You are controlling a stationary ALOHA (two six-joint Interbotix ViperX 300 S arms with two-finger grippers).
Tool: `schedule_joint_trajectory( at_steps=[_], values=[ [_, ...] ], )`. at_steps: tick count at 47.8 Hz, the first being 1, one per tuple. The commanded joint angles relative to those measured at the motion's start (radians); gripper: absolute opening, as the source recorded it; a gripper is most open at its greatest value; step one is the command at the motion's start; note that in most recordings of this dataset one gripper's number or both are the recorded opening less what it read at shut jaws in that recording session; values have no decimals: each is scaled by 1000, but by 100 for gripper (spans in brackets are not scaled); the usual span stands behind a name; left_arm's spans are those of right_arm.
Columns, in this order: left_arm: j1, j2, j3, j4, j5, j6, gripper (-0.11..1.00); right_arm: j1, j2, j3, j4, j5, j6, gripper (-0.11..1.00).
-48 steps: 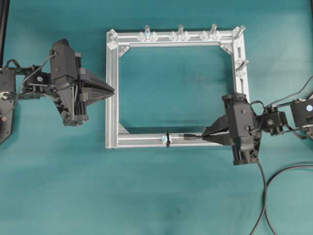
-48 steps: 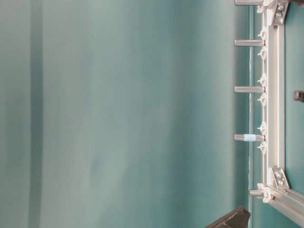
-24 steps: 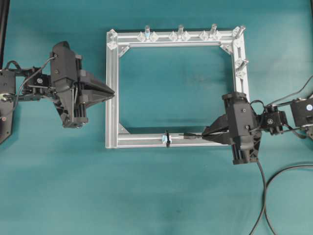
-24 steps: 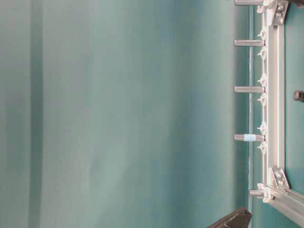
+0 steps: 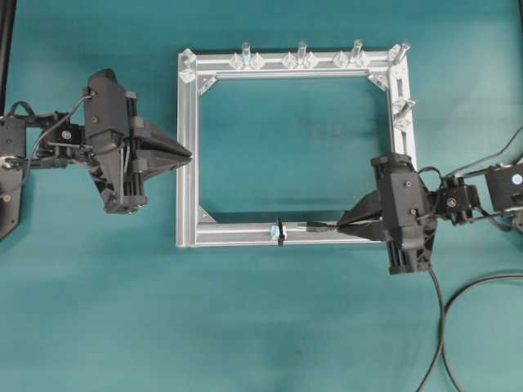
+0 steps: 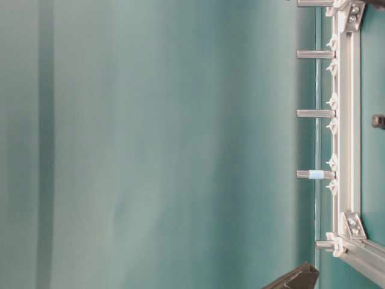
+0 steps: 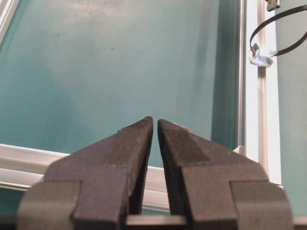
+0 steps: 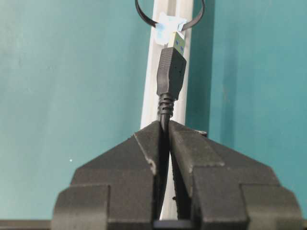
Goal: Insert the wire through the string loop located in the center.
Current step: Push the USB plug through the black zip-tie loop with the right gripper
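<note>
From overhead, the right gripper pinches the wire over the frame's near bar, plug just right of the string loop. The left gripper, pressed together and empty, hovers at the left bar.

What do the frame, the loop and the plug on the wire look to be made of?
The frame: apparently aluminium extrusion, matte silver with lengthwise slots. The string loop: a thin, smooth black band, plastic or cord, I cannot tell which, on a pale-blue base. The wire: a black moulded plug body, likely plastic, with ribbed strain relief and a shiny metal tip, gripped between the right gripper fingers.
</note>
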Motion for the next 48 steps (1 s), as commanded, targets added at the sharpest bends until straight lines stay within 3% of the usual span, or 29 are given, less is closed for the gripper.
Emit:
schedule_joint_trajectory(
  at_steps=[1,48],
  values=[
    [-8,-12,-20,2,-6,-8,17,-3,-17,-14,-3,-23,-2,7],
    [-15,-12,-18,2,-5,-8,17,-3,204,-210,-5,-54,-6,7]
  ],
)
